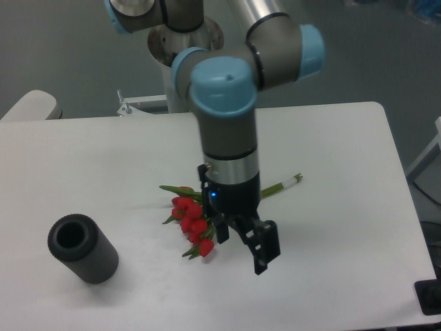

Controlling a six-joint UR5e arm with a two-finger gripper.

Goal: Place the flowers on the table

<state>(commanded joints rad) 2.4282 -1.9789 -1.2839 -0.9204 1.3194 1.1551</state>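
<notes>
White worktop (331, 158), rounded corners. Bunch of red tulips (195, 222) laid flat near the centre, blooms toward the camera, green stems (284, 185) angled up to the right, partly hidden by the arm. Gripper (242, 243) seen above the bunch, jaws spread apart, nothing held. Dark grey ribbed hollow cylinder (82, 247) placed at the left, well apart from the flowers.

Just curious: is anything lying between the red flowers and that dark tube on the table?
No. In the camera view, only bare white table separates the flowers from the dark tube.
</notes>
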